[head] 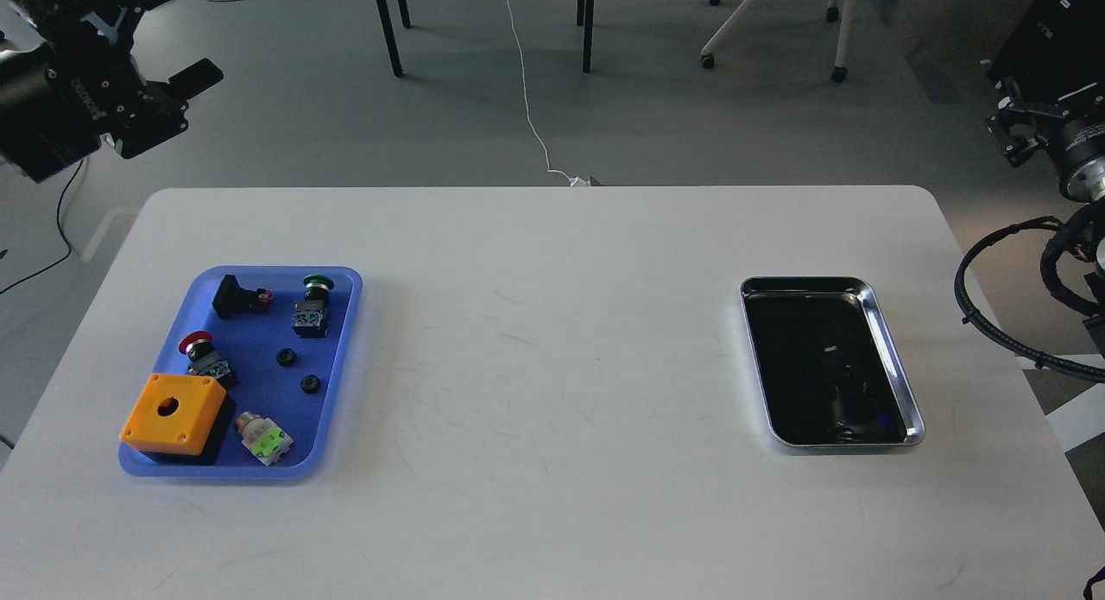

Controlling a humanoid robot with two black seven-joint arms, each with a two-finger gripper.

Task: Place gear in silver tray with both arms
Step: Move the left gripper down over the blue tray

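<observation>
Left pincer [186, 86] is seen beyond the far left corner of the surface [552, 393], over the floor, with one black finger [197, 76] jutting out; the second finger is lost against the dark body, so released or clenched cannot be told. Of the right arm [1070, 142] the pincer, wrist and cable hoses are shown at the right border.

The silver tray [893, 358] is laid near the right edge of the surface, its dark bottom too reflective for any contents to be judged. Near the left edge a blue tray [341, 367] is set, carrying an orange box [173, 414], push buttons and two small black ring nuts.
</observation>
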